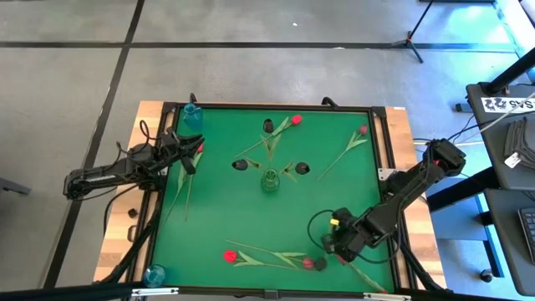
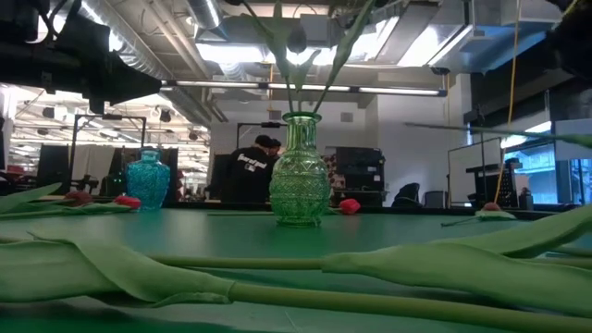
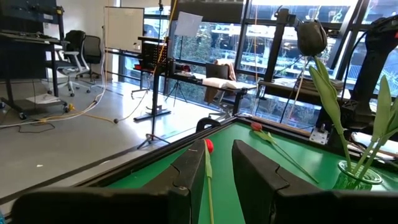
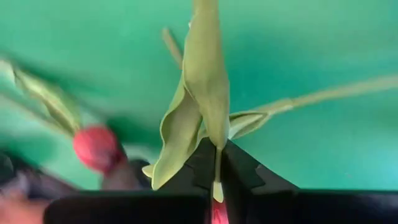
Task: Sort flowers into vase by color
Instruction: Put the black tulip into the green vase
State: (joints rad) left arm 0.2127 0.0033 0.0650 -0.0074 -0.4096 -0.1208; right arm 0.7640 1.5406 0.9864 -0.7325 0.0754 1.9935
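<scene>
where green felt covers the table | right fingers pinch stem | left fingers grip nothing | person behind

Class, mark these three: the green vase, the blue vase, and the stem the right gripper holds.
Green vase (image 2: 300, 185), low view, on its patterned belly.
Blue vase (image 2: 148, 180), low view, on its round body.
Held stem (image 4: 216, 171), right wrist view, between the fingers.

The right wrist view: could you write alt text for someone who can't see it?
Seen from the robot's right wrist, the right gripper is shut on the thin stem of an artificial flower, whose long green leaf fills the middle of the picture. Behind lies the green table, with a red flower head blurred to one side.
</scene>
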